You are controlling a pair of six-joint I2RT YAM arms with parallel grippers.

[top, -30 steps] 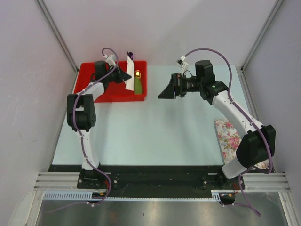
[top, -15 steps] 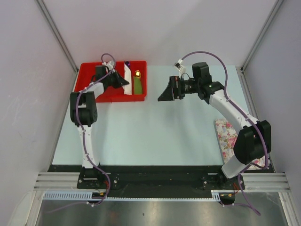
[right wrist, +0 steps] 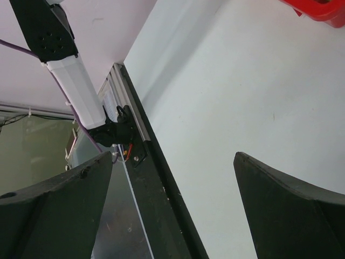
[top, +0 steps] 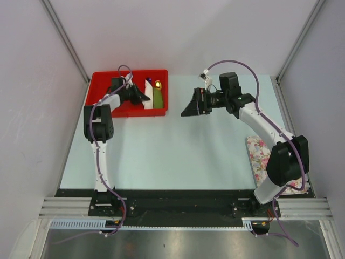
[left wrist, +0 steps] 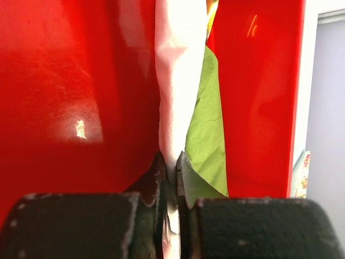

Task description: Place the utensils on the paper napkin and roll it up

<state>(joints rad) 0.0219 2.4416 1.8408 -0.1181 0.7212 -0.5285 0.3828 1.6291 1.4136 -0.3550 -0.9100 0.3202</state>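
Left wrist view: the left gripper (left wrist: 171,162) has its two dark fingers nearly together, pinching the rolled-up white paper napkin (left wrist: 178,65) around its body. The napkin runs away from the jaws along the floor of the shiny red plastic tray (left wrist: 81,81). Touching its right edge is the flat green piece (left wrist: 207,124), with a gold tip just showing at the far end.

Top external view: the pink-and-white flowered cloth (top: 261,156) lies near the right arm's base, untouched. Further out, the right gripper (top: 188,105) hovers over the pale table (top: 161,151), fingers spread wide and holding nothing. At the far left, in the tray, I see the small purple bowl of the dark-handled spoon (top: 149,80) at the napkin's far end. I cannot make out the black knife.

Risks, as I judge them:
- The pinch takes the roll's whole width, but a quick lift could still tear it or let it slip.
- The spoon may rest in the napkin, so pulling could drag or flip it.
- The green piece sits against the jaw and might come along.
- The tray wall could snag the sheet.
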